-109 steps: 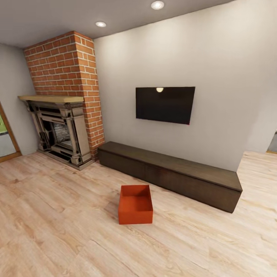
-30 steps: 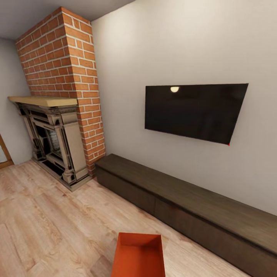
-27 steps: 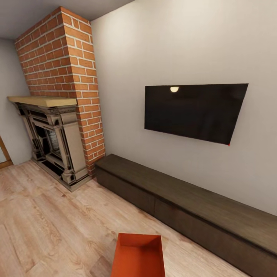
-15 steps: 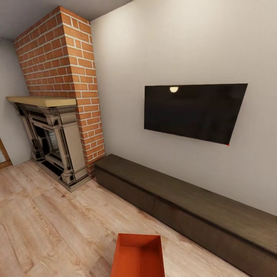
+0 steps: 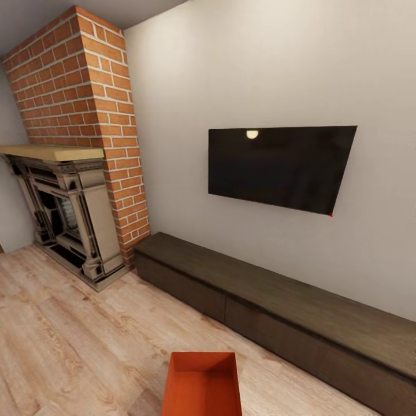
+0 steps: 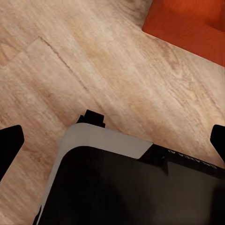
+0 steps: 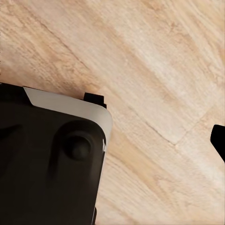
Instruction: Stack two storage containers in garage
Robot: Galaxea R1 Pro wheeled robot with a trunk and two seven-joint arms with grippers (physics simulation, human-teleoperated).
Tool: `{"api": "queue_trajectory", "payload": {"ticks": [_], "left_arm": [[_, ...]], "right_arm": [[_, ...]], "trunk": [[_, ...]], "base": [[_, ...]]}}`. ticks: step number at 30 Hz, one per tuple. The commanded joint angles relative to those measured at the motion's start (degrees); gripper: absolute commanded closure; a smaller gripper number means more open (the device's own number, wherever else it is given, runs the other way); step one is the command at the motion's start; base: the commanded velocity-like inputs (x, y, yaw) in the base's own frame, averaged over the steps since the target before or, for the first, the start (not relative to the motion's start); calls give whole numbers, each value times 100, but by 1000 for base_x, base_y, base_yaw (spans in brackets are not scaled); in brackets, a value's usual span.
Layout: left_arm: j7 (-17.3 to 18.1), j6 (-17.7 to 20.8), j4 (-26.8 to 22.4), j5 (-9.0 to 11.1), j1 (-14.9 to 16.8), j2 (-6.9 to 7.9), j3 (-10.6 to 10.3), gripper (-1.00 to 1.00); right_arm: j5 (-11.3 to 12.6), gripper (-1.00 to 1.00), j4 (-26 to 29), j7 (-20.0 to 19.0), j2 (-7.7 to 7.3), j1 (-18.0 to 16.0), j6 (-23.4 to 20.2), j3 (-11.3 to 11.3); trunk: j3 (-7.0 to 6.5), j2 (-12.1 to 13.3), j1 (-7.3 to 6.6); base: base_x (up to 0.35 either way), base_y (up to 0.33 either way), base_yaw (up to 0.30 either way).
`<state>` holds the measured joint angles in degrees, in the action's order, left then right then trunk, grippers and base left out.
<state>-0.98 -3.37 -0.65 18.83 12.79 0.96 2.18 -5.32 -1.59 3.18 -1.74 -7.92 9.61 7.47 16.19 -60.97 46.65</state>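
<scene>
Since the earlier frame the view is shifted: storage container point(image 5: 201, 386) is seen nearer. Left pincer point(image 6: 112, 138) is spread, empty; the right's state cannot be told. Base collision with the bin is risked.

1. The storage container point(image 5: 201, 384) was orange-red.
2. The floor point(image 5: 69, 335) showed light wood planks with brown grain.
3. The chimney point(image 5: 86, 115) was red brick with pale mortar.
4. The TV point(image 5: 277, 167) was black.
5. The bench point(image 5: 277, 300) looked dark brown.
6. The wall point(image 5: 260, 69) was white.
</scene>
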Motion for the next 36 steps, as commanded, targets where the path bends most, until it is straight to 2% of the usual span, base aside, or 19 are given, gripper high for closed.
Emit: {"api": "queue_trajectory", "payload": {"ticks": [1, 8, 36], "left_arm": [[-7, -15, 3, 7, 4, -2, 19, -100], [-23, -15, 12, 12, 4, -8, 22, -100], [-25, -15, 12, 15, 4, -17, 27, -100]], "right_arm": [[-56, -100, -17, 33, -1, -9, 24, 24], [-89, -100, -14, 33, -11, -10, 24, 43], [-56, -100, -14, 33, 3, -10, 13, 36]], "trunk": [[7, -5, 0], [7, -5, 0], [7, -5, 0]], "base": [[0, 19, -14], [-7, 142, -2], [-1, 13, 0]]}}
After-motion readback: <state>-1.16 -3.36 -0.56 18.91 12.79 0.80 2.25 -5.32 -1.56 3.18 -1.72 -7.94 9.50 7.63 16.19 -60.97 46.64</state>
